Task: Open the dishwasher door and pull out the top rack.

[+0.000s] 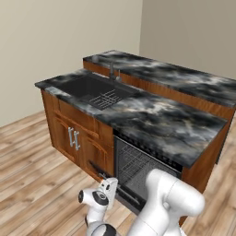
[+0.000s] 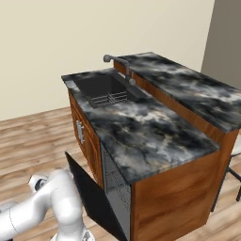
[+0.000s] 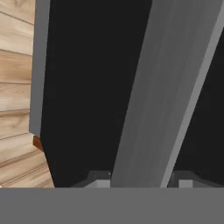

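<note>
While I'm clamping my gripper [image 3: 139,181] tight around the handle [image 3: 166,92], the dishwasher door [image 2: 92,197] is hanging partly open right in front of me, the bar running at a steep slant down between my fingertips [image 3: 99,179].

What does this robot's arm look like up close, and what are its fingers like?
The arm is glossy white, built of rounded, tube-like segments with dark rings at the joints. No cables or markings show. The gripper ends in two small dark, blocky fingertips.
</note>
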